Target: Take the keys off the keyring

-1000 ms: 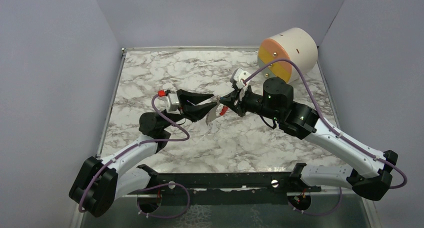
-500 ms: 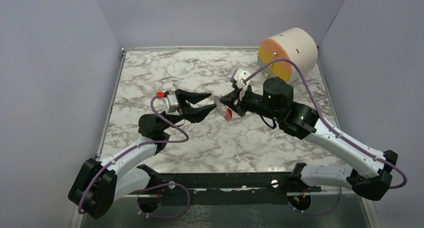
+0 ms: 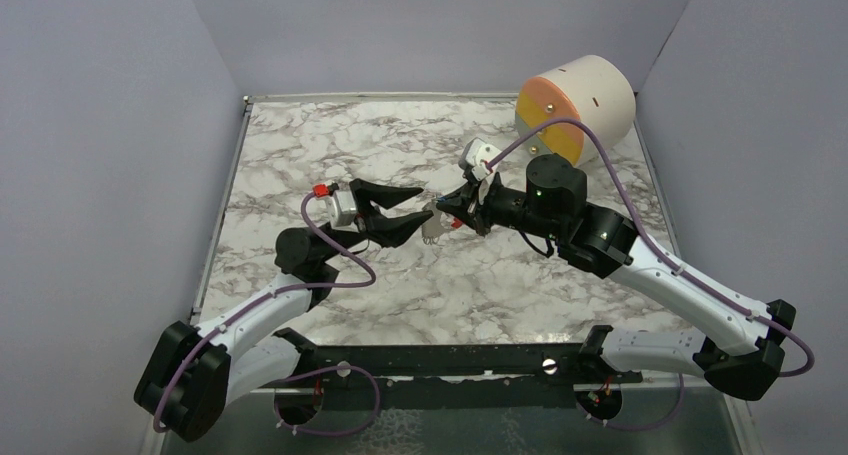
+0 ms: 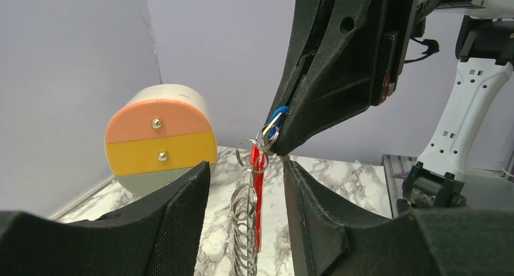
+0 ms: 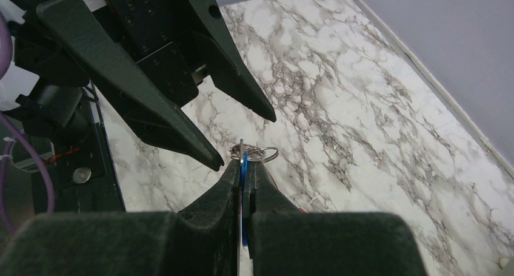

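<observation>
Marbled tabletop (image 3: 330, 135) under both arms. A round drum (image 3: 577, 100) with a peach, yellow and grey banded face lies on its side, well beyond the right claw, at the far corner.

Left claw (image 3: 425, 203): released, jaws partly open, tips pointing at the right claw. Seen from the left wrist, its two fingers (image 4: 182, 227) stand either side of the hanging chain; no contact visible.

Right claw (image 3: 445, 206): clenched, tip to tip with the left claw and raised off the tabletop. Jaws pinch the keys' blue head, per both wrist views.

Keyring (image 4: 245, 218): a chain of linked silvery rings with a red piece alongside, hanging straight down from the right claw's tip into the left claw's open gap. The overhead view shows it as a pale dangle just under the two tips.

Keys (image 5: 243, 185): thin blue sliver edge-on between the right claw's fingers, rings touching just past the tips. From the left wrist, only a blue corner shows at the pinch.
</observation>
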Tool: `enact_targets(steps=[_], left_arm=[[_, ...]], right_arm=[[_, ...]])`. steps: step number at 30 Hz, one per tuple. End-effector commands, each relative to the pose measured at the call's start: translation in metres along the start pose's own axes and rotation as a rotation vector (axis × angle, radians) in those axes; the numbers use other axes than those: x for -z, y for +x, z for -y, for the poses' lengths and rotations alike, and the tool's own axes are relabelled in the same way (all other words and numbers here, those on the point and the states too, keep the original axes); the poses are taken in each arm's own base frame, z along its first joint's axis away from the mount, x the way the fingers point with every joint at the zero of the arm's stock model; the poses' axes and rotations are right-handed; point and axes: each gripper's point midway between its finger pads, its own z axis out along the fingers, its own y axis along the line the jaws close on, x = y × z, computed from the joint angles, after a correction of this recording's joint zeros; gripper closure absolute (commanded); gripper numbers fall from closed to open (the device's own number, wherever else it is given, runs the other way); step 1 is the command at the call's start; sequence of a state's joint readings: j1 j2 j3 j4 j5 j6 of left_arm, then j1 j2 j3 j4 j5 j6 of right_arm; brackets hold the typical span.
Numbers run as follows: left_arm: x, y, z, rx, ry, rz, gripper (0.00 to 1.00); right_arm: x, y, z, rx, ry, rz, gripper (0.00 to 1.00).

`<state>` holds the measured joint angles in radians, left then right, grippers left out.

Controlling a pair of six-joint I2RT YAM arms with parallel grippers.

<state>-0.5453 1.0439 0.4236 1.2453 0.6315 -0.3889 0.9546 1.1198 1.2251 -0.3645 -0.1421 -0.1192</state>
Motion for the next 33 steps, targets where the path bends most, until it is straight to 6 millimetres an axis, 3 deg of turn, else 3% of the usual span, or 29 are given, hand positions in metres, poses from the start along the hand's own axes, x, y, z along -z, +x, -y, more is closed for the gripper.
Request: enact_targets(steps=[1,7,15,22,28,33], left_arm=[[0.0,-0.024,0.012,-0.081,0.039,0.025,0.49],[0.008,-0.044,0.032,-0.134,0.092,0.033,0.45],[0.017,-0.045,0.043,-0.195,0.124,-0.002,0.44],[0.024,-0.036,0.018,-0.251,-0.019,-0.06,0.45],[0.024,-0.044,-0.005,-0.317,-0.136,-0.078,0.44],[0.011,-0.05,0.0,-0.292,-0.077,-0.078,0.42]], right_arm=[[0.012,-0.033,-0.016,0.039,-0.093,0.098,0.99],[0.019,-0.039,-0.025,0.068,-0.148,0.094,0.99],[0.019,-0.036,-0.034,0.073,-0.233,-0.017,0.99],[0.027,-0.035,-0.021,0.051,-0.162,-0.165,0.99],[0.035,-0.031,-0.032,0.057,-0.219,-0.195,0.99],[0.033,-0.025,-0.047,0.072,-0.308,-0.207,0.99]])
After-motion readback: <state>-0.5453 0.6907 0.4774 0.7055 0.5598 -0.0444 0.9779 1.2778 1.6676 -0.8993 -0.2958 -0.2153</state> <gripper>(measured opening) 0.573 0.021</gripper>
